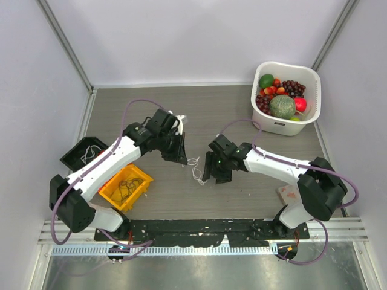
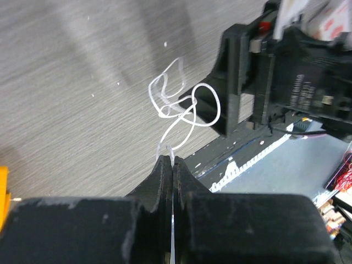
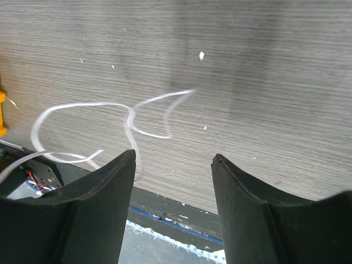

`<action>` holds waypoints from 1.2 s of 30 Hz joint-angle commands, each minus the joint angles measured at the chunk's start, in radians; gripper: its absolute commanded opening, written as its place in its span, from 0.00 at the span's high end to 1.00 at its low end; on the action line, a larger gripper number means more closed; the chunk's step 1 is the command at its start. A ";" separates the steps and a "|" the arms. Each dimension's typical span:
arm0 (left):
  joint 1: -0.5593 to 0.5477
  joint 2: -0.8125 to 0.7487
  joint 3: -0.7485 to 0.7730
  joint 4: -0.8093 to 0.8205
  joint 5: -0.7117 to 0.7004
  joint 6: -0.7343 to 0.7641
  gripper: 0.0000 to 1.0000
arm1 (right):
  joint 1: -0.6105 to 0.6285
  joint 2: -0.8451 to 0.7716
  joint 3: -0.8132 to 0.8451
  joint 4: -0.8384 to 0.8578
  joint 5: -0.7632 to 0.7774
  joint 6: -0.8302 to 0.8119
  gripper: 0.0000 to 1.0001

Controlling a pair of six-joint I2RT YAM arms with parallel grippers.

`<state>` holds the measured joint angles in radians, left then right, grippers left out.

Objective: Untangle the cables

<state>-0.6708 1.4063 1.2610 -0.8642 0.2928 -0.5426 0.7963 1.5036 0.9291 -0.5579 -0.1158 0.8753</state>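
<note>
1. Because the white cable (image 2: 184, 107) is a thin, limp wire, I judge it nearly weightless and floppy. It will sag and sway, and it will keep its curl rather than hold any shape I give it.
2. It hangs between the 2 pincers at the middle of the bench (image 1: 242, 121), in a few small loose loops that cross at 1 knot-like spot. I cannot tell whether the loops touch the bench.
3. The left pincer (image 2: 168, 162) is clamped tight on 1 end of the cable, and the strand runs straight into its closed jaws.
4. The right pincer (image 3: 173, 159) stands wide and holds nothing. It is just beside the loops, which in its own view lie ahead of it and to the left.
5. I would take hold of a single strand just off the crossing, not on the crossing itself. The sheath looks smooth, so I expect it to slip through a loose pinch.
6. A slow, gentle pull seems right, because a jerk could cinch the crossing into a real knot.
7. More thin wires lie in the yellow bin (image 1: 124, 186) by the left arm.
</note>
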 commanded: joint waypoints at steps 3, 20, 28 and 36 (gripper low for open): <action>0.005 -0.050 0.121 -0.038 -0.053 -0.007 1.00 | -0.005 0.014 0.073 -0.010 0.011 -0.070 0.37; 0.004 -0.061 0.215 -0.058 -0.061 0.016 1.00 | -0.031 -0.150 0.125 -0.049 0.105 -0.226 0.37; 0.005 -0.079 0.219 -0.055 -0.031 0.087 1.00 | -0.129 -0.284 0.079 0.075 -0.010 -0.412 0.39; 0.004 -0.101 0.218 -0.013 0.031 0.096 1.00 | -0.129 -0.230 0.045 0.210 -0.249 -0.530 0.47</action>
<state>-0.6708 1.3411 1.4509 -0.9264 0.2726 -0.4671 0.6613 1.2488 0.9962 -0.4469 -0.2356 0.4335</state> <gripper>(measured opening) 0.014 0.542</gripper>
